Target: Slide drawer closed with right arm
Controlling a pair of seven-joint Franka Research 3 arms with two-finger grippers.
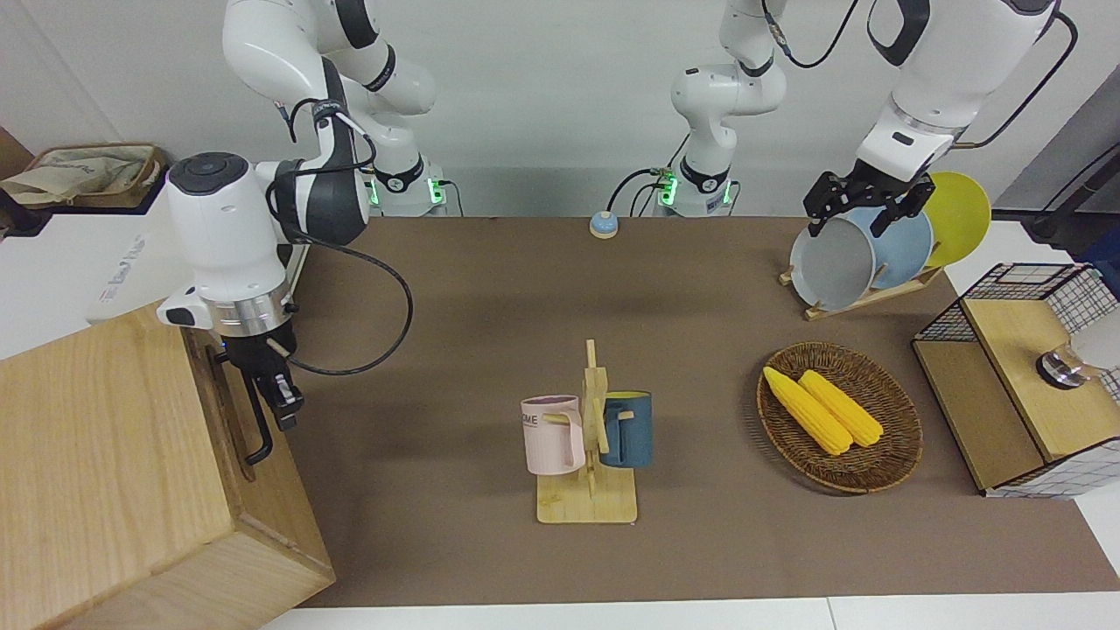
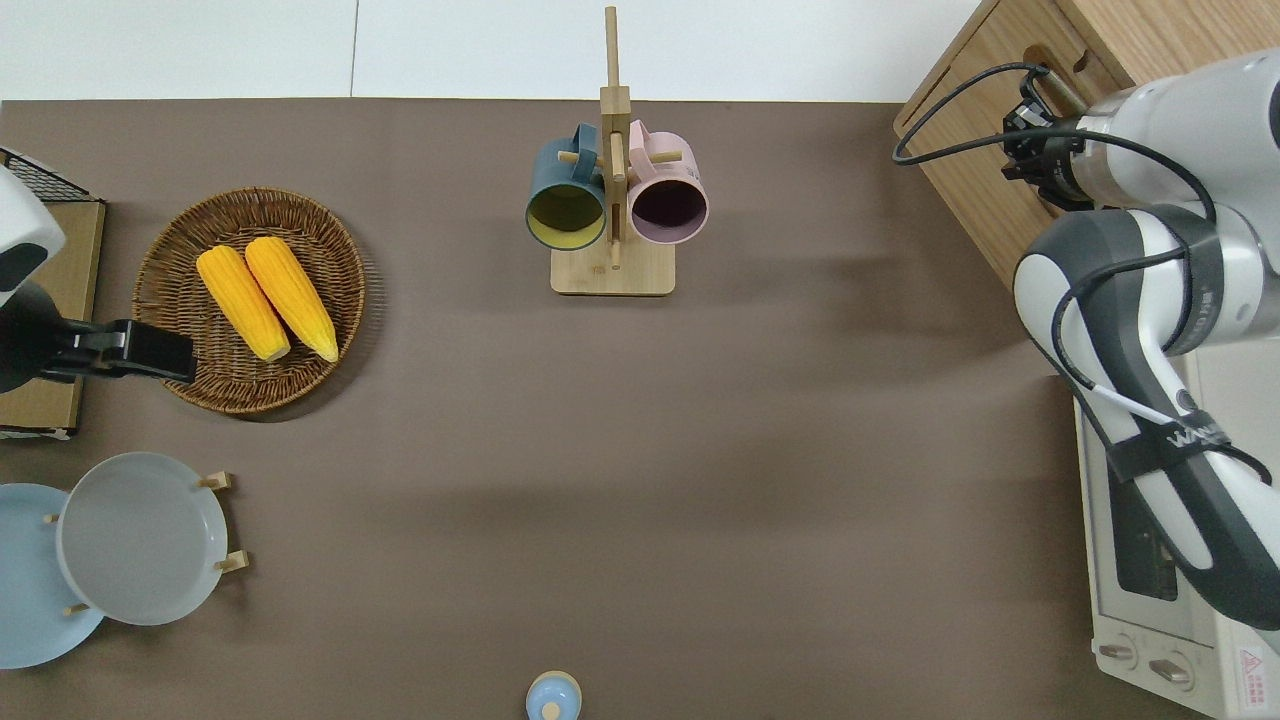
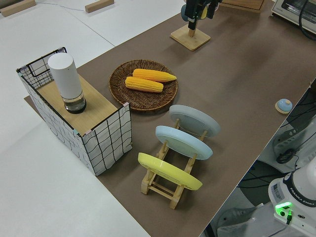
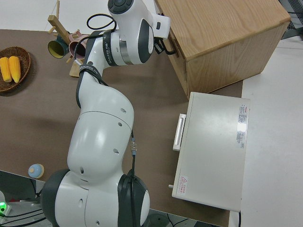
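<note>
The pale-wood drawer (image 1: 229,411) sits pushed in, its front flush with the cabinet (image 1: 105,472) at the right arm's end of the table. Its black bar handle (image 1: 260,437) stands out from the front panel. My right gripper (image 1: 282,401) points down right beside the handle, on the side toward the table's middle, fingers together and holding nothing. In the overhead view the right gripper (image 2: 1032,140) is over the cabinet's front (image 2: 985,130). My left arm is parked, its gripper (image 1: 860,210) open.
A mug rack (image 1: 588,490) with a pink and a blue mug stands mid-table. A wicker basket (image 1: 884,455) holds two corn cobs. A plate rack (image 1: 862,254), a wire-mesh box (image 1: 1024,376), a small bell (image 1: 603,225) and a white toaster oven (image 2: 1150,600) are also here.
</note>
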